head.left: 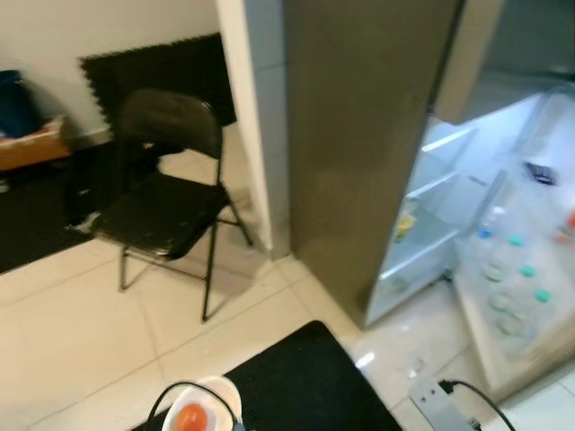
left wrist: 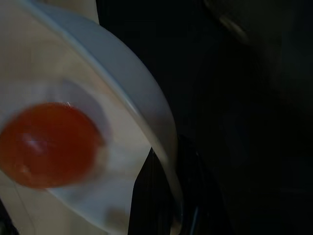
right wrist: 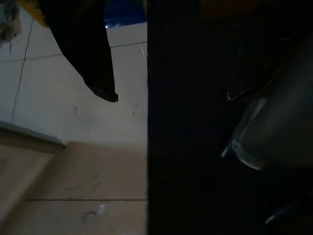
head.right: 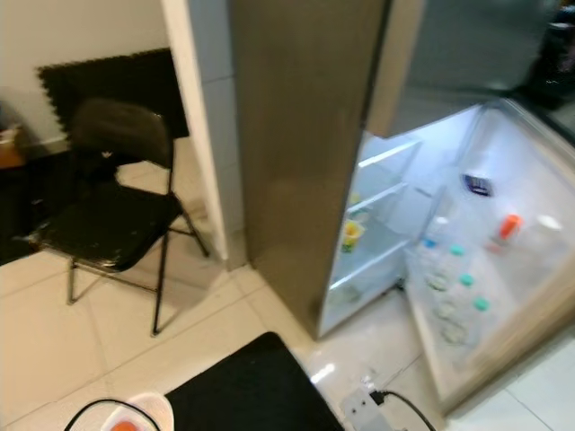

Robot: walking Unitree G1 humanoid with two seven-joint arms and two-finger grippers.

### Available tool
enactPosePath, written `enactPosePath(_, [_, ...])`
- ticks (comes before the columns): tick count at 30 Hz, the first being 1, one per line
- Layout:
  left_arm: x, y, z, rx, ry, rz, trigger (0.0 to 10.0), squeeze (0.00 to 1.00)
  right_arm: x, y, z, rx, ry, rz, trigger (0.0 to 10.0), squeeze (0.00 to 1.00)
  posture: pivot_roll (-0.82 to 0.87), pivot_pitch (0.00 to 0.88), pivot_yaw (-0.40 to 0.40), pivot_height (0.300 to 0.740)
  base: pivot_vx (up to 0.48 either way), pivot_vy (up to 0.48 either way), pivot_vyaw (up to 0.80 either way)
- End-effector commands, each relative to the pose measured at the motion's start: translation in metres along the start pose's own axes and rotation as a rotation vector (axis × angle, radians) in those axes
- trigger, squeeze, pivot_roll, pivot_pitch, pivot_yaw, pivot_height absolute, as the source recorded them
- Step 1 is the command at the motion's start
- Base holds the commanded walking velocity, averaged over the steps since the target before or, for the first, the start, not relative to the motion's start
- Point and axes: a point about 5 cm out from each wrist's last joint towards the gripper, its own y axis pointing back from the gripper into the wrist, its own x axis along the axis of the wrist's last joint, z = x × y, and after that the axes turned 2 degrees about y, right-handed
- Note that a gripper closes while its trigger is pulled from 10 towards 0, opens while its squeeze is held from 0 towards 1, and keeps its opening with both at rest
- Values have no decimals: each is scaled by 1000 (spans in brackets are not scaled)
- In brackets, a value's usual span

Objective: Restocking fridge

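Right now left gripper (left wrist: pixel 161 205) is clamped on bowl (head.left: pixel 211 395) rim w/ tomato (head.left: pixel 190 417) inside; rigid, slick, so keep level. Right gripper (right wrist: pixel 102 88): can't tell. Fridge (head.left: pixel 377 153) far right, open.

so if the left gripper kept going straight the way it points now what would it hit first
Probably the black tabletop, as the white bowl is already held in the left gripper's fingers; depth is hard to judge.
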Motion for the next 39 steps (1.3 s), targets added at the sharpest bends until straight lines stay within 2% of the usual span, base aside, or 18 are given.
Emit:
enactPosePath(1, [4, -1, -5, 22, -10, 9, 10000, 0, 0, 0, -1, 2, 16, -2, 10000, 0, -25, 0, -24, 740, 0, 0, 800])
enactPosePath(5, [2, -1, -6, 27, -22, -2, 10000, 0, 0, 0, -1, 2, 17, -2, 10000, 0, -25, 0, -25, 740, 0, 0, 800])
enactPosePath(9, [-5, 0, -9, 61, -90, -62, 10000, 0, 0, 0, -1, 0, 18, -2, 10000, 0, -27, 0, -24, 740, 0, 0, 800])
enactPosePath(15, [-10, 1, -13, 83, -107, -88, 10000, 0, -1, 0, -1, -2, 19, -2, 10000, 0, -27, 0, -22, 740, 0, 0, 800])
enactPosePath(20, [-13, 2, -14, 84, -67, -93, 10000, 0, -1, 0, 0, -33, 28, -9, 10000, 0, -29, 0, -18, 740, 0, 0, 735])
enactPosePath(22, [-15, 2, -13, 79, -32, -98, 10000, 0, -2, 0, 1, -44, 35, -11, 10000, 0, -30, 0, -17, 740, 0, 0, 0])
enactPosePath(30, [-17, 3, -9, 66, -9, -113, 10000, 0, -3, 0, 0, -46, 28, -11, 10000, 0, -36, 0, -14, 740, 0, 0, 0])
enactPosePath(39, [-17, 2, -7, 53, 13, -118, 10000, 0, -4, 0, 0, -52, 24, -10, 10000, 0, -43, 0, -15, 740, 0, -398, 0])
